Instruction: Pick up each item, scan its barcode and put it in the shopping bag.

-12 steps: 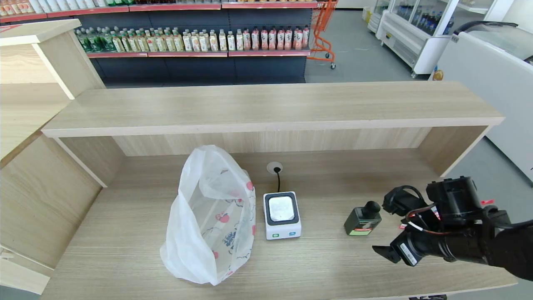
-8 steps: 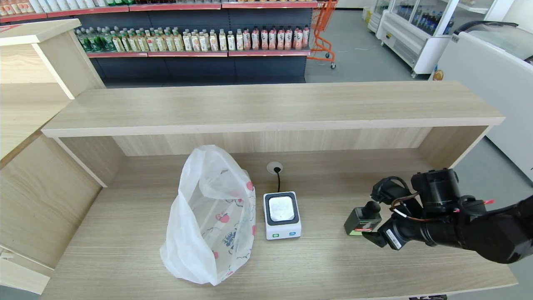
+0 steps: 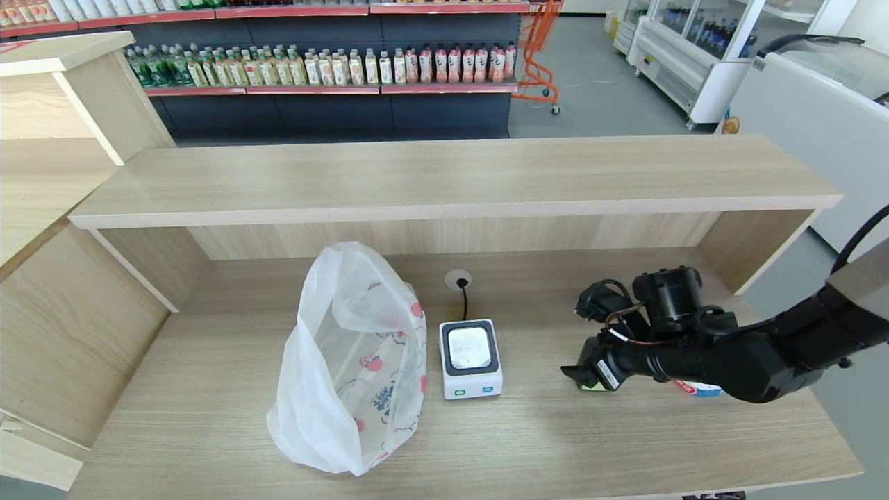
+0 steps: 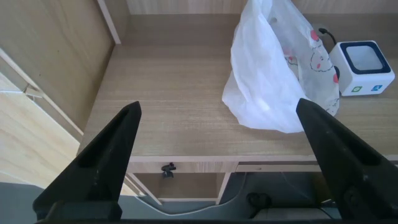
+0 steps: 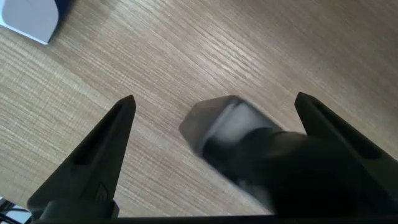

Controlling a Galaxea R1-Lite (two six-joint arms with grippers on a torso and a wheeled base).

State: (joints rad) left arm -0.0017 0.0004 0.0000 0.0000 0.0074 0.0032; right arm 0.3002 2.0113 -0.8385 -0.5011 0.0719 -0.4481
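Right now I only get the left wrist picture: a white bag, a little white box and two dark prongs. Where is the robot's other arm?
Observer: The right gripper is low over the counter, on the far side of the scanner from the shopping bag.
Operator: Is it holding anything?
Observer: Not gripped yet. In the right wrist view its fingers stand wide apart on either side of a small dark bottle.
Operator: Is anything else waiting to be bagged?
Observer: A white, red and blue package peeks out on the counter under that arm.
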